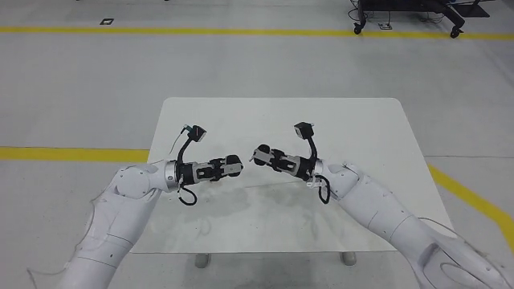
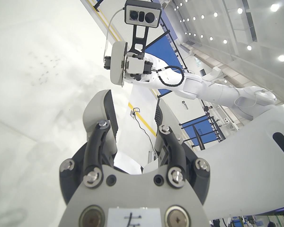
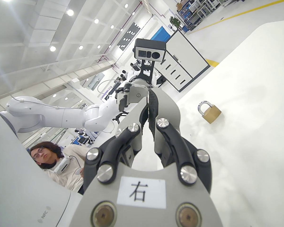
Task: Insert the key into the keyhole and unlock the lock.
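Barely begun: the padlock (image 3: 209, 112) lies locked on the table (image 3: 250, 90), well off to one side of the right gripper (image 3: 152, 96). That gripper's fingers press together (on a key? I cannot tell). The left gripper (image 2: 133, 100) is about half open, empty.

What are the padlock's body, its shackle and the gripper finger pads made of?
Padlock body: probably brass, with a dull yellow-gold sheen. Shackle: likely steel, silvery and glossy. Finger pads: seemingly rubber or soft plastic, matte black and ribbed.
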